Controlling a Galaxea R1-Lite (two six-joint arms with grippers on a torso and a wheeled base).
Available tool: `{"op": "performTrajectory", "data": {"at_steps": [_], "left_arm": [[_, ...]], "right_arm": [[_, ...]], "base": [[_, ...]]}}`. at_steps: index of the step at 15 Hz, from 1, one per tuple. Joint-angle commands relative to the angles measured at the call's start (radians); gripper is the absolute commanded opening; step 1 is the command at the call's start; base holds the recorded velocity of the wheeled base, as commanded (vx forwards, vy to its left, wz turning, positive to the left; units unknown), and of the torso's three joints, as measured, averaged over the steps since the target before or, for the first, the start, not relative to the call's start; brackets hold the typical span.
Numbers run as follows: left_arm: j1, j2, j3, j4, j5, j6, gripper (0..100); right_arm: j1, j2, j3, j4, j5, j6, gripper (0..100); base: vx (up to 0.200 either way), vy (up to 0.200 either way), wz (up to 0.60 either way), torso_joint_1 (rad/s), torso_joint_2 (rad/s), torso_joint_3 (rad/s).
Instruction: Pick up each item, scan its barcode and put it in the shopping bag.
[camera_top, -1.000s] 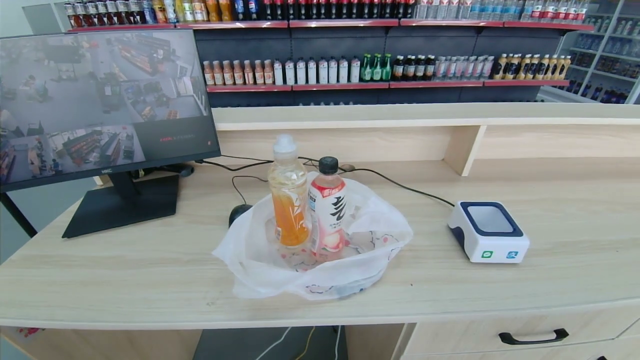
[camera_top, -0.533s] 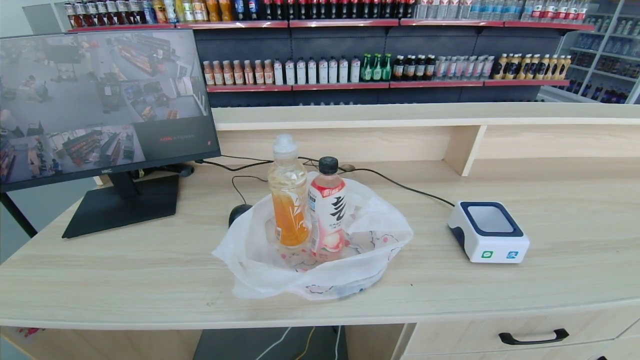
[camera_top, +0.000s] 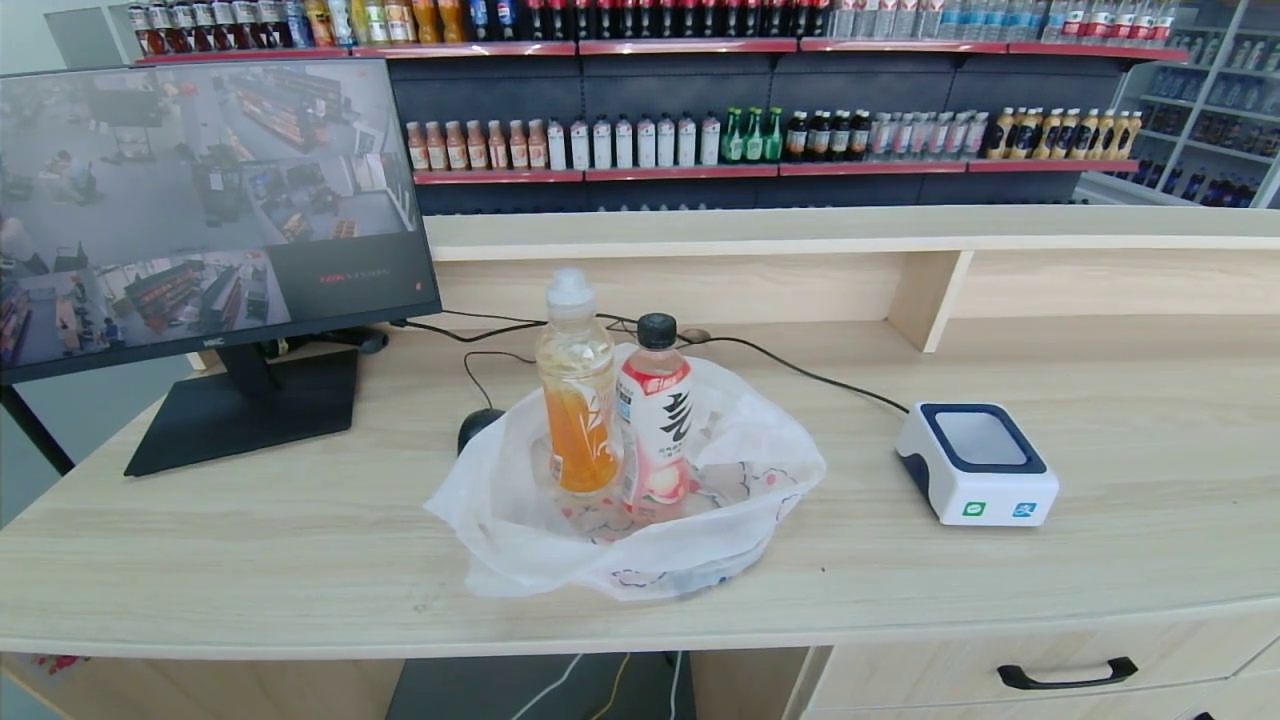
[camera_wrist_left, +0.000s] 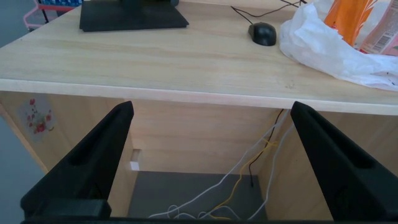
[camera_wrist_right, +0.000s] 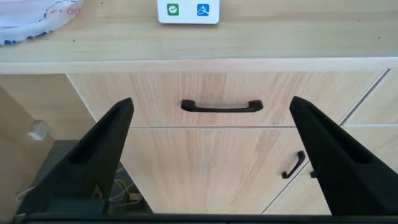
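- Because the goods on the tabletop (camera_top: 1100, 380) seemed bagged already, I judged the job all but done. The sound step was to look along its near and far edges for anything unscanned. If nothing turned up, the arms were best left low and clear of the bag.
- The shopping bag (camera_top: 520, 540), white and slumped, sat near the middle of the tabletop with its mouth rolled open. Any further item would go best straight down into its open right side, so as not to topple what stood inside.
- In the bag stood two bottles, upright and touching: the taller orange drink bottle (camera_top: 577, 400) on the left and the pink-and-white bottle (camera_top: 655, 420) with a black cap on the right.
- The scanner (camera_top: 977, 462) lay right of the bag, well apart from it, with its window facing up.
- The left tool (camera_wrist_left: 211, 109) hung below the tabletop's near edge, spread wide and holding nothing. The right tool (camera_wrist_right: 211, 102) was equally wide and empty, in front of the drawer handle (camera_wrist_right: 221, 106).
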Motion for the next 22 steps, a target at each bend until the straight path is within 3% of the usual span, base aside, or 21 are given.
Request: {"op": "performTrajectory", "data": {"at_steps": [1,4,17,22], "left_arm": [[0.0,0.0,0.0,0.0,0.0,-0.001,100],[0.0,0.0,0.0,0.0,0.0,-0.001,100],[0.0,0.0,0.0,0.0,0.0,0.001,100],[0.0,0.0,0.0,0.0,0.0,-0.001,100]], "right_arm": [[0.01,-0.068,-0.001,-0.001,0.0,0.0,100],[0.01,-0.068,-0.001,-0.001,0.0,0.014,100],[0.01,-0.068,0.001,-0.002,0.0,0.037,100],[0.01,-0.068,0.001,-0.002,0.0,0.043,100]], "base": [[0.0,0.0,0.0,0.0,0.0,0.0],[-0.133,0.0,0.0,0.002,0.0,-0.002],[0.0,0.0,0.0,0.0,0.0,0.0],[0.0,-0.2,0.0,-0.002,0.0,0.003]]}}
